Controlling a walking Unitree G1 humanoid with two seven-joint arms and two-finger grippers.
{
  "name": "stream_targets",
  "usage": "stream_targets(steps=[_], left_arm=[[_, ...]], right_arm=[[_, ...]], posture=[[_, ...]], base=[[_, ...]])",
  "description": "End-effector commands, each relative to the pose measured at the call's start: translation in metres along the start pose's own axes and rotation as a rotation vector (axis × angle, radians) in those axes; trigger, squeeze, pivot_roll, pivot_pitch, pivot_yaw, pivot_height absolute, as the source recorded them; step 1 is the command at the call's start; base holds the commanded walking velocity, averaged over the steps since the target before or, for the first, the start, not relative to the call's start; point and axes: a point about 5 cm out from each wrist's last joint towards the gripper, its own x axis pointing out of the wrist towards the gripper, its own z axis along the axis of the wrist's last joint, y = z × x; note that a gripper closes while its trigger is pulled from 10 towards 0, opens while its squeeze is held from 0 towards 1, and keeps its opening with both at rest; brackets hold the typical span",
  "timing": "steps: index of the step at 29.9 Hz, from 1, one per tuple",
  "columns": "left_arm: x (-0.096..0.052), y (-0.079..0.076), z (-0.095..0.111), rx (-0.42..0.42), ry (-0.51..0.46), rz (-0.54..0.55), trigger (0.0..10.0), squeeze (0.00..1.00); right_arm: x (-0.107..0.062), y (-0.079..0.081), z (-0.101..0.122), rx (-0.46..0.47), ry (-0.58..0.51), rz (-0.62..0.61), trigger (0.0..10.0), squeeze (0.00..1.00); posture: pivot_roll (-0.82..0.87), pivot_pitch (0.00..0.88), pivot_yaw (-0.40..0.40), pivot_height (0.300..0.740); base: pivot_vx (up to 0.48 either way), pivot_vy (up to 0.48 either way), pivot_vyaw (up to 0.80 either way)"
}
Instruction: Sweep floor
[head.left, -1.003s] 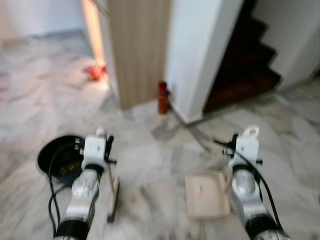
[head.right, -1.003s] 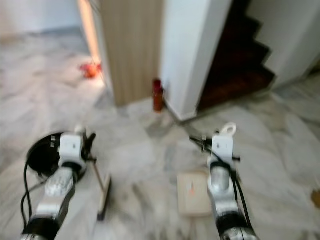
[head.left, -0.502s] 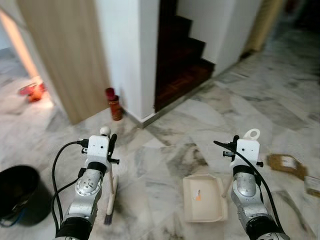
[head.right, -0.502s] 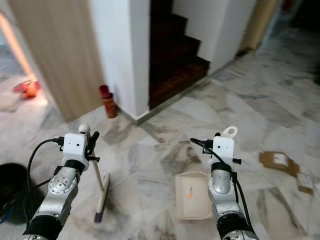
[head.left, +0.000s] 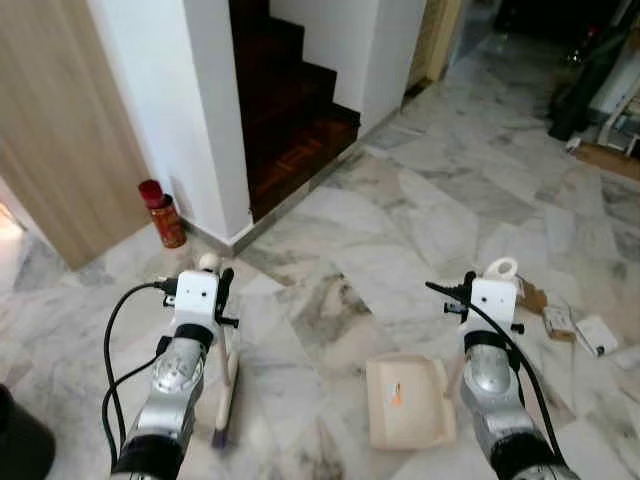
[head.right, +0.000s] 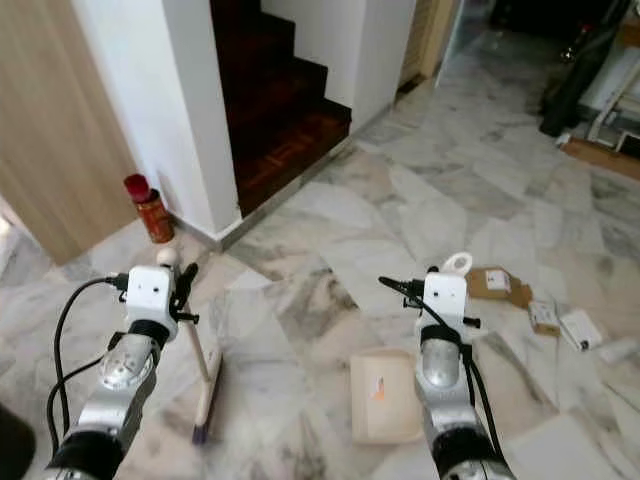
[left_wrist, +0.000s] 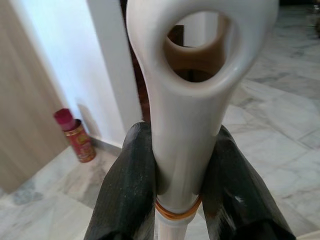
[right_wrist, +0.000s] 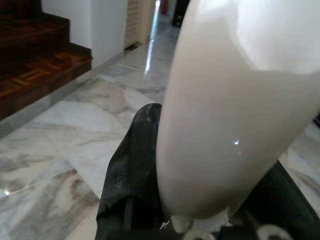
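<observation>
My left gripper (left_wrist: 181, 167) is shut on the cream handle of a broom (head.left: 226, 372), just under the handle's hanging loop. The broom stands nearly upright, its brush head on the marble floor beside my left arm. My right gripper (right_wrist: 210, 165) is shut on the upright cream handle of a dustpan (head.left: 408, 400), which lies flat on the floor to the left of my right arm. A brown cardboard scrap (head.right: 495, 283) and white paper scraps (head.right: 580, 328) lie on the floor to the right of the dustpan.
A white pillar (head.left: 190, 100) and dark wooden stairs (head.left: 290, 110) rise ahead, with a red can (head.left: 165, 213) at the pillar's foot. A wooden panel (head.left: 50, 150) stands at the left. A black bin (head.left: 20, 450) is at the lower left corner. Dark objects (head.left: 590, 70) stand at the far right.
The camera has swung to the right: stairs and can slid left, the black bin almost left the picture, and the scraps came into fuller view. Both grippers keep the same hold.
</observation>
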Motion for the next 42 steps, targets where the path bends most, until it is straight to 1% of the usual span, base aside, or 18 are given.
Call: stream_targets(steps=[1, 4, 7, 9, 12, 32, 42], left_arm=[[0.0027, 0.0034, 0.0075, 0.01, -0.042, 0.01, 10.0, 0.0], [0.0029, 0.0028, 0.0076, 0.023, -0.043, 0.007, 10.0, 0.0], [0.0029, 0.0028, 0.0076, 0.019, -0.043, 0.01, 10.0, 0.0], [0.0025, 0.0032, 0.0075, 0.0, -0.045, 0.018, 10.0, 0.0], [0.0024, 0.0032, 0.0069, 0.009, -0.042, 0.016, 10.0, 0.0], [0.0015, 0.0024, 0.0067, 0.003, -0.046, 0.015, 10.0, 0.0], [-0.0004, -0.0002, 0.0078, -0.024, -0.063, -0.001, 10.0, 0.0]], right_arm=[[0.0042, -0.0007, 0.0095, 0.002, -0.045, -0.005, 10.0, 0.0], [0.0044, -0.0013, 0.0096, 0.002, -0.046, -0.007, 10.0, 0.0], [0.0045, -0.0016, 0.0097, 0.002, -0.046, -0.008, 10.0, 0.0], [0.0044, -0.0015, 0.0097, 0.002, -0.047, -0.008, 10.0, 0.0], [0.0046, -0.002, 0.0094, 0.001, -0.045, -0.007, 10.0, 0.0], [0.0034, -0.0023, 0.0081, 0.003, -0.042, -0.007, 10.0, 0.0], [0.0014, -0.0011, 0.0064, 0.001, -0.039, -0.003, 10.0, 0.0]], posture=[[-0.01, 0.0, -0.012, 0.74], [-0.01, 0.0, -0.012, 0.74], [-0.01, 0.0, -0.012, 0.74], [-0.01, 0.0, -0.012, 0.74], [-0.01, 0.0, -0.014, 0.74], [-0.01, 0.0, -0.016, 0.74], [-0.01, 0.0, -0.016, 0.74]], base=[[0.0, 0.0, -0.8], [0.0, -0.175, -0.8], [0.0, -0.416, -0.8], [0.0, 0.0, -0.8], [0.0, 0.0, -0.8], [0.0, 0.0, -0.8], [0.0, 0.0, -0.8]])
